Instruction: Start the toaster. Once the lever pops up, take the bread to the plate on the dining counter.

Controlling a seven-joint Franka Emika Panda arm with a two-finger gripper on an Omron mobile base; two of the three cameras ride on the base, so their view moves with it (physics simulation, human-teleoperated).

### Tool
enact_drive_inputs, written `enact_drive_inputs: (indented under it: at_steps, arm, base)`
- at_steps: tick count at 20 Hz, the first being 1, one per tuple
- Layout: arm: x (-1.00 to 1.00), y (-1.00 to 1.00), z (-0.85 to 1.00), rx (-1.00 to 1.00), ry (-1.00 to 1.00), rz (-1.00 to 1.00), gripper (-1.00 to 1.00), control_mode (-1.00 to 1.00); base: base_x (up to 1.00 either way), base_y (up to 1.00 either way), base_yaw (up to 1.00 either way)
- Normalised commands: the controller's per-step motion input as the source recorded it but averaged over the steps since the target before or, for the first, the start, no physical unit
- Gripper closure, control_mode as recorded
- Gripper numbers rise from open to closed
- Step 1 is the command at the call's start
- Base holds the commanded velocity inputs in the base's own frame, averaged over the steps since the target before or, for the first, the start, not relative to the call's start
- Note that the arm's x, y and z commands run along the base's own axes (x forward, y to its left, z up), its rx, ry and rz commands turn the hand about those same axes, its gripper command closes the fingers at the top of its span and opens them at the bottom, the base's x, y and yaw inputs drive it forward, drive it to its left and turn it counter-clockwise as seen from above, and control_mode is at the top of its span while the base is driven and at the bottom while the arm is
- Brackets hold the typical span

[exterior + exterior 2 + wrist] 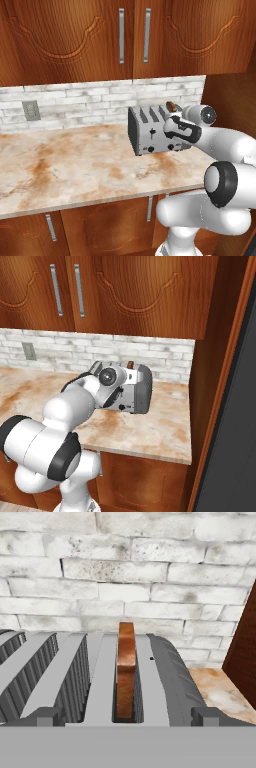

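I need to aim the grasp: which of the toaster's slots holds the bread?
The rightmost slot of the silver-grey metal toaster, nearest the wooden side wall: the brown-crusted bread slice stands upright in it.

This is looking like a home kitchen. Brown wood upper cabinets (pixel 125 40) with long steel handles (pixel 121 36) are hanging above a backsplash of white-grey brick (pixel 80 102), where a wall outlet (pixel 31 110) is sitting. Below it a beige stone counter (pixel 75 165) with rust-orange marbling is lying over lower wood cabinets (pixel 100 230). A silver-grey toaster (pixel 150 131) is standing on the counter near the wall, with a slice of bread (pixel 126 669) sticking up from one slot. A tall wood panel (pixel 220 356) is closing the counter's right end.
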Motion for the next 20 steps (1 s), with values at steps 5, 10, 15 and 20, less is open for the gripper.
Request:
enact_drive_inputs:
  at_steps: [5,10,15,20]
  arm:
    - [0.0,0.0,0.0,0.0,0.0,0.0,-1.0,-1.0]
    - [0.0,0.0,0.0,0.0,0.0,0.0,-1.0,-1.0]
    - [0.0,0.0,0.0,0.0,0.0,0.0,-1.0,-1.0]
    - [0.0,0.0,0.0,0.0,0.0,0.0,-1.0,-1.0]
  base:
    - [0.0,0.0,0.0]
    - [0.0,0.0,0.0]
    - [0.0,0.0,0.0]
    - [0.0,0.0,0.0]
